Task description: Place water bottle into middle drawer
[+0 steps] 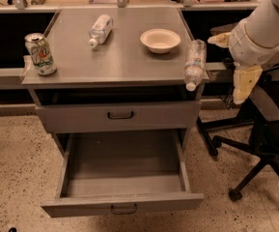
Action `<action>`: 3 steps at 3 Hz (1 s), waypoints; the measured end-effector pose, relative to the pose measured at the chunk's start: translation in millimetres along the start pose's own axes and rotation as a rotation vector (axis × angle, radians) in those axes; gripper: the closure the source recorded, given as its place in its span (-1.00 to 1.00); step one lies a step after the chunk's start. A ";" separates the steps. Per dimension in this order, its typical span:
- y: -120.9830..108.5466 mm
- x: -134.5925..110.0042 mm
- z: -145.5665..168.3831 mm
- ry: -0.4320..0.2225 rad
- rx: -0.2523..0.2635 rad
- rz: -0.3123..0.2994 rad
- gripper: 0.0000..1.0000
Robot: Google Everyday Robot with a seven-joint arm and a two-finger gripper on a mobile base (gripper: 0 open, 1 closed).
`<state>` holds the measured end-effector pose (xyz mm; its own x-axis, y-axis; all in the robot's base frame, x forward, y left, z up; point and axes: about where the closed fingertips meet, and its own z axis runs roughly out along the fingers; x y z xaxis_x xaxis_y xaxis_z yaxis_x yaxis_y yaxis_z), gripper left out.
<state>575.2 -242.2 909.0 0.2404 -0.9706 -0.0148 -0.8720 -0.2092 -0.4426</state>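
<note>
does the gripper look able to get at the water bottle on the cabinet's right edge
Probably yes. The gripper hangs to the right of the cabinet, apart from the water bottle, which lies at the top's right edge. Nothing stands between them; the bowl sits on the bottle's far side.
</note>
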 end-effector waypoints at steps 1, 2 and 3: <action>-7.6 -0.8 -0.1 0.005 0.021 -0.036 -1.00; -17.2 -12.6 13.4 0.022 -0.073 -0.146 -1.00; -20.9 -31.4 31.3 0.003 -0.167 -0.376 -1.00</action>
<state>599.2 -203.7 890.6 0.5544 -0.8231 0.1234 -0.7807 -0.5657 -0.2655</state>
